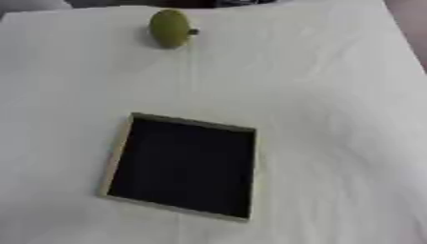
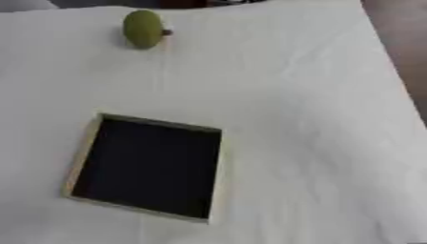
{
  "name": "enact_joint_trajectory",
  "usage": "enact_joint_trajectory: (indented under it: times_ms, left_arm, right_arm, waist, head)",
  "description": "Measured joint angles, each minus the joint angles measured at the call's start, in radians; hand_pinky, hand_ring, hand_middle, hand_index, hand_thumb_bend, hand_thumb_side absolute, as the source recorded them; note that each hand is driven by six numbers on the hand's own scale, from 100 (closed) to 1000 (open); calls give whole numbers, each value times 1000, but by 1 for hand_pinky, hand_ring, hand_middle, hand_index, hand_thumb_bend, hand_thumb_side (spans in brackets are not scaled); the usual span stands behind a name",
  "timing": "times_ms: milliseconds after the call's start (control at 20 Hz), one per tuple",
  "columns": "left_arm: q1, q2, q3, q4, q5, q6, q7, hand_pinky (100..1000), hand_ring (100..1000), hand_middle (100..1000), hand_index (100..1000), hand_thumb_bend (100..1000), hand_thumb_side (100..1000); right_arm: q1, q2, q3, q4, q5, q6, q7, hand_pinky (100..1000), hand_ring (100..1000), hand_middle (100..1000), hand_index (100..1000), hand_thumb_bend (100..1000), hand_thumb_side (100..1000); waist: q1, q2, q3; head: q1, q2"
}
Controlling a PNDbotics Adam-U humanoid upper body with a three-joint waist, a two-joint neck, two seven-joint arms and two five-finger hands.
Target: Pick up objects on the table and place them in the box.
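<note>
Neither hand showing in either view, so grip state impossible to tell. Green round object [image 1: 170, 28] lying on white table [image 1: 333, 95], far side, well apart from box [image 1: 113, 159] sitting near.

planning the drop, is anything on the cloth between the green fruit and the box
Nothing visible stands between them. The green fruit lies at the far side of the table, and the box sits nearer, open and dark inside. Only bare white cloth lies between the two. Neither hand shows in either view.
</note>
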Motion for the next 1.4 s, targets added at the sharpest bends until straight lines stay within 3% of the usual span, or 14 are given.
enact_joint_trajectory:
  times_ms: [100, 450, 750, 1400]
  left_arm:
    - [-44, 0, -19, 29, -12, 1, -20, 757, 667, 753, 804, 100, 497]
    - [-175, -29, -74, 127, -117, -24, -65, 763, 670, 765, 807, 100, 578]
    - [-288, -67, -107, 211, -212, -14, -103, 787, 716, 812, 851, 100, 585]
    - [-462, -117, -125, 373, -429, 22, -164, 832, 795, 906, 922, 100, 543]
  right_arm:
    - [-1, 2, 5, 0, 7, 3, -3, 834, 793, 738, 817, 100, 151]
    - [-18, 7, 14, 0, 9, 6, -6, 833, 792, 736, 817, 100, 148]
    - [-33, 7, 24, 0, 8, -1, 1, 834, 792, 736, 816, 100, 149]
    - [-63, 7, 40, 0, -10, -12, 12, 834, 794, 734, 805, 100, 158]
  waist:
    - [0, 0, -7]
    - [5, 2, -36]
    - [9, 9, -55]
    - [42, 25, -130]
  head:
    - [3, 0]
    - [9, -1]
    - [24, -11]
    - [118, -31]
